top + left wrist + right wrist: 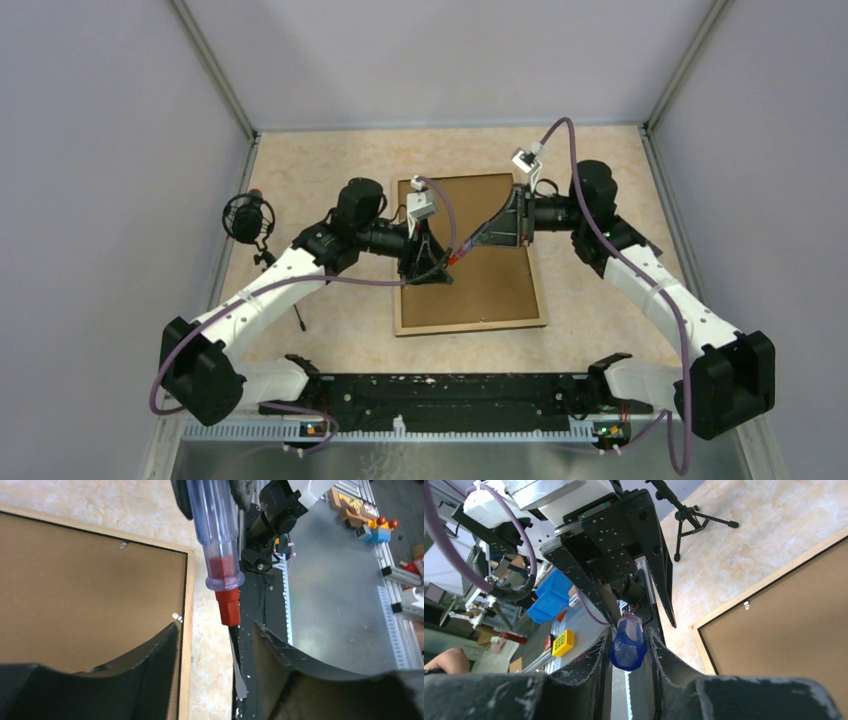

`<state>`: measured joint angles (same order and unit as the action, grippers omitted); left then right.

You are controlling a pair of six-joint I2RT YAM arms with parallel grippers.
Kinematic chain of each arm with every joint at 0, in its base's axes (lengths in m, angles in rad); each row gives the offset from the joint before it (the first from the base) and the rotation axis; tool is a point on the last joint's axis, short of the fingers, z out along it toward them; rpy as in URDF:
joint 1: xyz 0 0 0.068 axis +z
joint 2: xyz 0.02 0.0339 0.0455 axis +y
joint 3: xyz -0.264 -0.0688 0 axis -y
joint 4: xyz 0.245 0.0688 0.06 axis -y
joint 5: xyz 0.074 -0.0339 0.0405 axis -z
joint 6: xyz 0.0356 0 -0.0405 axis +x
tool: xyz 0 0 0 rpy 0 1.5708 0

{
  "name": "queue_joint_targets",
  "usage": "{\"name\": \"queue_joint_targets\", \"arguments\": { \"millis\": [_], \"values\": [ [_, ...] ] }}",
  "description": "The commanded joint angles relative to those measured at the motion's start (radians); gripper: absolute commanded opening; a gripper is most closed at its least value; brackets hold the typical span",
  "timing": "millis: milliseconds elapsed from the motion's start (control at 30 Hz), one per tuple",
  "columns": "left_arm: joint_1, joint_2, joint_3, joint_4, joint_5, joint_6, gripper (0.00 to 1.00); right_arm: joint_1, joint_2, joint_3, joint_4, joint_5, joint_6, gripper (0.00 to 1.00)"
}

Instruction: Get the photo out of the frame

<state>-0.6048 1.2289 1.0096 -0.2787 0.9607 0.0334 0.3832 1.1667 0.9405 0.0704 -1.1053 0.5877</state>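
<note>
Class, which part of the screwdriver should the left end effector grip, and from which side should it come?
Grip the screwdriver on its clear handle just behind the red collar: the right end effector holds the butt end, leaving that thick stretch free. Come from the tip end, where the left end effector's open fingers straddle the blade.

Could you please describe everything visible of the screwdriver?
The screwdriver has a clear bluish plastic handle, a red collar and a flat metal blade. The right gripper clamps its handle end, holding it in the air above the frame; its blade passes between the left gripper's open fingers, seemingly touching neither.
</note>
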Motion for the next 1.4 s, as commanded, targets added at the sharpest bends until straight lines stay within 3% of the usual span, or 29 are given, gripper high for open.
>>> {"name": "queue_joint_targets", "arguments": {
  "millis": [0, 100, 200, 267, 400, 500, 700, 867, 1367],
  "values": [
    [-0.011, 0.024, 0.034, 0.125, 0.108, -0.075, 0.51, 0.006, -0.013, -0.024, 0.075, -0.042, 0.022, 0.00],
    [-0.011, 0.043, 0.035, 0.134, 0.146, -0.071, 0.20, 0.007, -0.010, -0.006, 0.028, -0.045, -0.016, 0.03],
    [-0.012, 0.042, 0.035, 0.109, 0.138, -0.027, 0.00, 0.008, 0.013, 0.071, -0.262, -0.020, -0.213, 0.32],
    [-0.011, 0.039, 0.039, 0.064, 0.134, 0.039, 0.00, 0.008, 0.035, 0.134, -0.434, 0.008, -0.347, 0.54],
    [-0.013, 0.042, 0.061, -0.079, 0.144, 0.250, 0.00, 0.009, 0.078, 0.214, -0.613, 0.004, -0.402, 0.74],
    [-0.016, 0.045, 0.058, -0.103, 0.136, 0.259, 0.00, 0.008, 0.073, 0.219, -0.660, -0.008, -0.410, 0.82],
    [-0.031, 0.055, 0.068, -0.079, 0.056, 0.241, 0.00, 0.008, 0.082, 0.208, -0.707, -0.099, -0.469, 0.79],
    [-0.058, 0.096, 0.098, -0.096, 0.001, 0.219, 0.00, 0.026, 0.096, 0.213, -0.673, -0.035, -0.425, 0.56],
    [-0.089, 0.168, 0.168, -0.134, -0.098, 0.216, 0.00, 0.052, 0.159, 0.254, -0.689, 0.071, -0.423, 0.31]
  ]
}}
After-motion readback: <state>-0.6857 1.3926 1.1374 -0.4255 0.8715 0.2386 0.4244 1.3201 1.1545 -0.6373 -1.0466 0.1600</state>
